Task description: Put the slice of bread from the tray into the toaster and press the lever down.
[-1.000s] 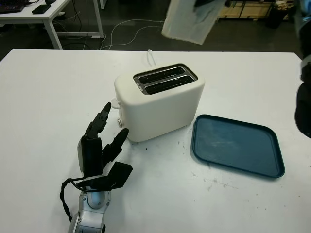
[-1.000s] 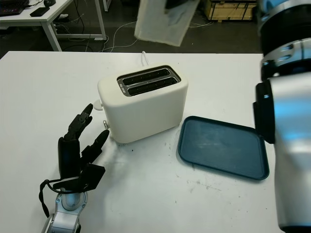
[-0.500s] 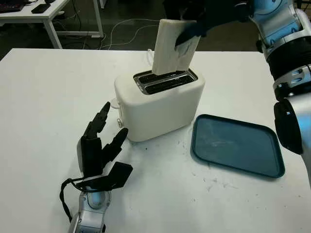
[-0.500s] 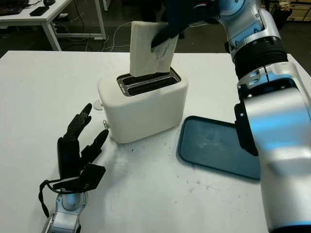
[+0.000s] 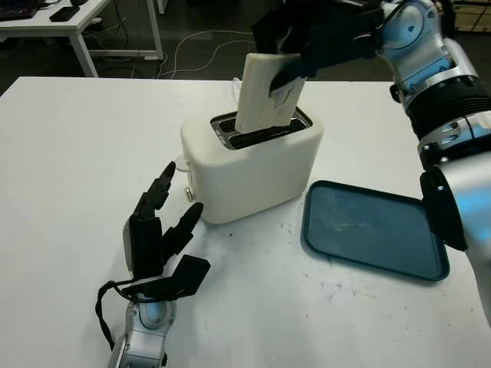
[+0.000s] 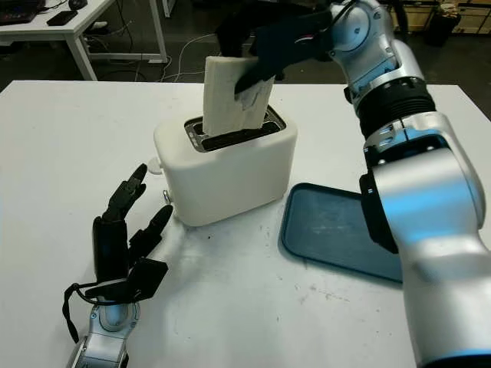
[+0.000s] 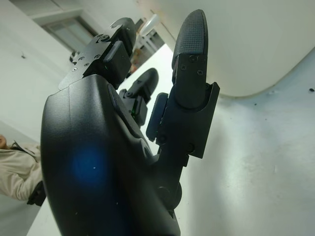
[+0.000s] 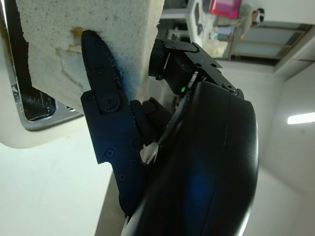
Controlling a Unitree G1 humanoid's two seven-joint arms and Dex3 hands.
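The bread slice [image 5: 263,92], gripped by the right hand [image 5: 307,47], should be kept upright and eased into the toaster [image 5: 253,165] slot, left hand [image 5: 157,222] left open above the tabletop.

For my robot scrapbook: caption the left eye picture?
Right hand lowers bread into the toaster.

Both hands, left hand [image 5: 157,230] and right hand [image 6: 288,38], are glossy black with small screws, on silver-grey arms with black cables.
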